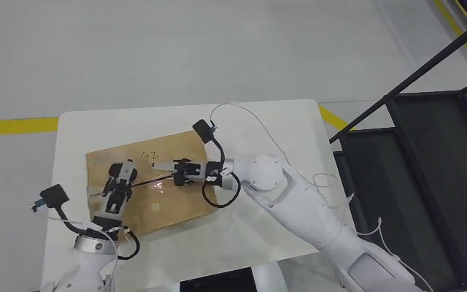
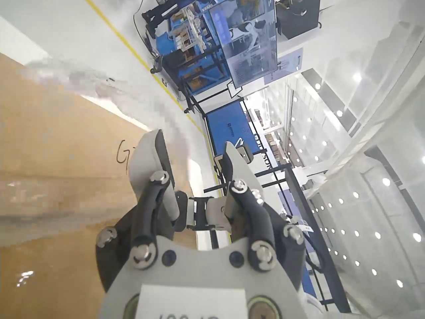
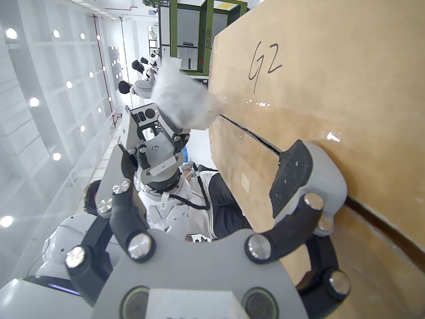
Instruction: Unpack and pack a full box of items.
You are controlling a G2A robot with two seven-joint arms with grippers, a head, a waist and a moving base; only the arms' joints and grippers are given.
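A closed cardboard box (image 1: 164,208) marked "G2" lies on the white table (image 1: 277,124). The box (image 3: 332,67) has a dark seam (image 3: 252,134) down the middle of its lid. My right gripper (image 1: 177,172) is over the lid's middle and open. In its own view the right gripper (image 3: 206,154) is turned sideways, one padded finger (image 3: 292,174) lying on the lid beside the seam. My left gripper (image 1: 120,181) is open above the left part of the box (image 2: 49,134). A crumpled wad of clear tape (image 3: 182,104) clings at one fingertip of the left gripper (image 2: 192,147).
A black metal frame (image 1: 408,168) stands right of the table. A thin white cable (image 1: 252,120) loops over the table behind the right arm. Bare table lies behind and to the right of the box.
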